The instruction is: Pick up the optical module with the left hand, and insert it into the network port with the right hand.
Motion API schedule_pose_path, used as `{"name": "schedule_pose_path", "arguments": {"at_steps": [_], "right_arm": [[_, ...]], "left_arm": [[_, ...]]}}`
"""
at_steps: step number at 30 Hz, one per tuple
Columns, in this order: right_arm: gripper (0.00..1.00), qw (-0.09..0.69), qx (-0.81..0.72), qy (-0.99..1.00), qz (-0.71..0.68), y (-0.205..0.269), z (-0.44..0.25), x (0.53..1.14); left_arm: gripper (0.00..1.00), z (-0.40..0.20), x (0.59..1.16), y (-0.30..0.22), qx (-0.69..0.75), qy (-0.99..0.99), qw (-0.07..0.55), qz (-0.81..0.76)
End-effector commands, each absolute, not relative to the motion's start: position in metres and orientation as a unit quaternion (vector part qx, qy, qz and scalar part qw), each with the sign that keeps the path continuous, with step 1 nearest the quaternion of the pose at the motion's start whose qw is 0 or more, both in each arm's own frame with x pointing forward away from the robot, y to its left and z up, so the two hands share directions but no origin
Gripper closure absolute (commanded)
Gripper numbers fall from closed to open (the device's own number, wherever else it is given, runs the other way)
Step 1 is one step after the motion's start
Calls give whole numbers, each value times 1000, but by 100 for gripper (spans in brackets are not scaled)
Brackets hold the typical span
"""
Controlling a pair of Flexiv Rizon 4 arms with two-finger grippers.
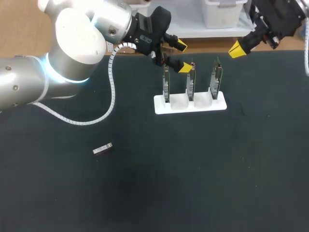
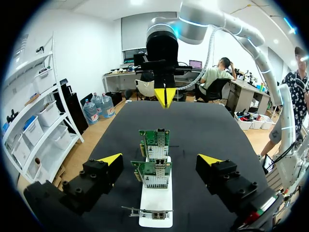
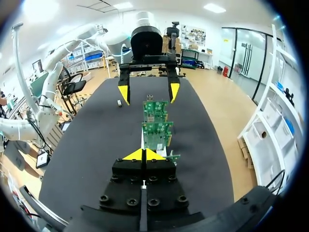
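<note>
The optical module (image 1: 103, 148), a small grey block, lies alone on the dark mat at the front left, far from both grippers; the right wrist view shows the module (image 3: 119, 102) beyond the cards, off to one side. Three upright green network cards (image 1: 190, 79) stand in a white holder (image 1: 164, 107). My left gripper (image 1: 183, 56) hangs open at the holder's left end, and in its own view the gripper (image 2: 160, 159) frames the card row (image 2: 154, 145) with nothing between its fingers. My right gripper (image 1: 236, 49) is shut and empty above the holder's right end, its tips (image 3: 144, 154) pointing along the cards (image 3: 157, 135).
My left arm's white cable (image 1: 112, 96) loops down over the mat left of the holder. The holder's base (image 2: 155, 203) runs lengthwise between the two grippers. My right gripper (image 2: 165, 95) faces the left one (image 3: 149, 92) across the cards.
</note>
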State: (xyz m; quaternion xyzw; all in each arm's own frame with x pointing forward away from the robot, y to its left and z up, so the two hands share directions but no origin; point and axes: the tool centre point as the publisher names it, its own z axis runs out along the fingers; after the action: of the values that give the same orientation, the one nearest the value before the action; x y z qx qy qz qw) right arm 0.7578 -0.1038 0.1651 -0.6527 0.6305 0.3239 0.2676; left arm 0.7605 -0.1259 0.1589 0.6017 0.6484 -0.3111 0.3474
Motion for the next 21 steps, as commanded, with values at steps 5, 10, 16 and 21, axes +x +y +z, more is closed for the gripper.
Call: {"name": "schedule_pose_path", "arguments": {"at_steps": [5, 10, 16, 21], "right_arm": [[100, 269, -641, 641, 324, -110, 159, 755], [100, 270, -638, 643, 326, -109, 157, 755], [100, 269, -640, 641, 327, -108, 157, 756], [100, 270, -640, 641, 326, -108, 158, 757]], "left_arm": [[0, 160, 762, -127, 603, 650, 345, -310], [0, 160, 762, -127, 603, 650, 345, -310], [0, 160, 762, -127, 603, 650, 345, -310], [0, 160, 762, -127, 603, 650, 345, -310]]}}
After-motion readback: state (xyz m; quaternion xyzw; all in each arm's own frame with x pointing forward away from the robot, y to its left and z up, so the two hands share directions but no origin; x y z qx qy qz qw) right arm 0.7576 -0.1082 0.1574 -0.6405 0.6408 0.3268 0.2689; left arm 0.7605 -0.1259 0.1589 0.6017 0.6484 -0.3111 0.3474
